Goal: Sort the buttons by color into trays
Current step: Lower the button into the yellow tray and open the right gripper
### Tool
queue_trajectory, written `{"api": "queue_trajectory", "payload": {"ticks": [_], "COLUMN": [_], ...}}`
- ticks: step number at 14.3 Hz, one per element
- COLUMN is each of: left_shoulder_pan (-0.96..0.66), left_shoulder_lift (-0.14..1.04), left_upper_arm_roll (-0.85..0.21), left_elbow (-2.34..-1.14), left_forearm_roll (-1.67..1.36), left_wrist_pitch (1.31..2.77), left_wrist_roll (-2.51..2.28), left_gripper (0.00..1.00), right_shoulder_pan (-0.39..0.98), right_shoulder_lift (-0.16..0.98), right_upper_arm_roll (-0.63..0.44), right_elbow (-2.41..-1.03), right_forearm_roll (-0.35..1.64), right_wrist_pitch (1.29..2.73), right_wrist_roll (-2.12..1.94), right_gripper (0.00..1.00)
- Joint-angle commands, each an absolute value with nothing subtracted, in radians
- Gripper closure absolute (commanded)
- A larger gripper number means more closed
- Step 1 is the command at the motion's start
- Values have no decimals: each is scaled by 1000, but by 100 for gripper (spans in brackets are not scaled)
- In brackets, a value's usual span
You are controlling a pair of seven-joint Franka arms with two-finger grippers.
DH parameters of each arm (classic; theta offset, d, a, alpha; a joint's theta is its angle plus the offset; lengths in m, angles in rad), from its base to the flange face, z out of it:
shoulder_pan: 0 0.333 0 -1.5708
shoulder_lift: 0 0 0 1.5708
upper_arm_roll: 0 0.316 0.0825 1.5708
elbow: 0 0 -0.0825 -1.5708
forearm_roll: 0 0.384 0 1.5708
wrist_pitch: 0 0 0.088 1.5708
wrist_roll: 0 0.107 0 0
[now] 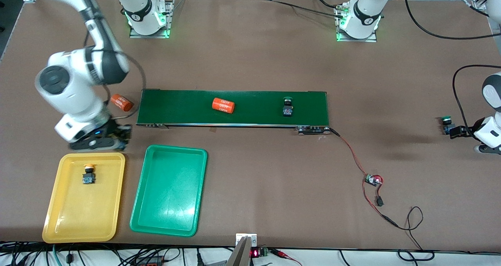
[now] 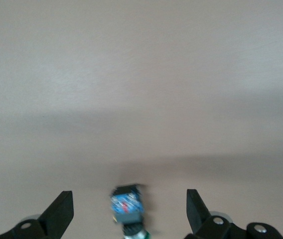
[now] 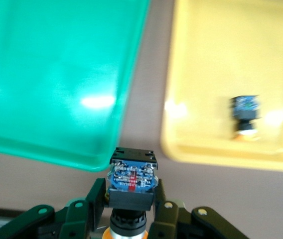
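My right gripper [image 1: 122, 137] [image 3: 130, 199] is shut on an orange-capped button [image 3: 130, 184], over the table by the yellow tray [image 1: 78, 215] [image 3: 206, 59]. In that tray lies another yellow-capped button [image 1: 89, 174] [image 3: 244, 115]. The green tray [image 1: 168, 203] [image 3: 47, 64] beside it holds nothing. A green-capped button [image 1: 288, 106] stands on the belt. At the left arm's end of the table my left gripper [image 1: 454, 130] [image 2: 129, 213] is open, with a second green-capped button [image 1: 446, 122] [image 2: 127, 209] on the table below its fingers [image 2: 59, 214], untouched.
The long dark-green conveyor belt [image 1: 254, 113] crosses the middle of the table and carries an orange cylinder [image 1: 223, 105]. A second orange cylinder [image 1: 121, 102] lies off the belt's end near the right arm. Red wires and a small board [image 1: 372, 179] trail from the belt.
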State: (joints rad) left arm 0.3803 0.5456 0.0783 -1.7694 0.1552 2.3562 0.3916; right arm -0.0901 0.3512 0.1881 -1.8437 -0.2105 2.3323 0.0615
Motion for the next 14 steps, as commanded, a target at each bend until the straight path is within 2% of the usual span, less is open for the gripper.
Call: {"api": "queue_trajectory", "payload": {"ticks": [1, 6, 9, 11, 13, 14], "left_shoulder_pan": [422, 454, 469, 469, 469, 469], "left_shoulder_lift": [606, 607, 633, 656, 672, 672], "left_upper_arm_roll": [77, 78, 83, 92, 94, 94], "left_elbow": [-1759, -1830, -1829, -1830, -1829, -1829], "left_forearm_roll": [135, -2, -2, -2, -2, -2], "left_wrist_pitch": [2407, 2413, 2416, 2440, 2450, 2450], "left_wrist_roll": [443, 569, 571, 569, 569, 569], "left_gripper": [0, 0, 1, 15, 48, 60], "right_shoulder_pan": [-170, -238, -271, -284, -287, -287], "right_shoulder_lift": [506, 695, 748, 778, 796, 799], "right_upper_arm_roll": [204, 204, 204, 204, 203, 204], "right_elbow": [-1679, -1562, -1531, -1517, -1519, -1520], "right_forearm_roll": [-209, -221, -224, -222, -221, -219], "right_wrist_pitch": [2329, 2491, 2546, 2556, 2589, 2592], "right_wrist_roll": [-79, -282, -340, -362, -356, -351], "right_gripper": [82, 82, 82, 82, 76, 65]}}
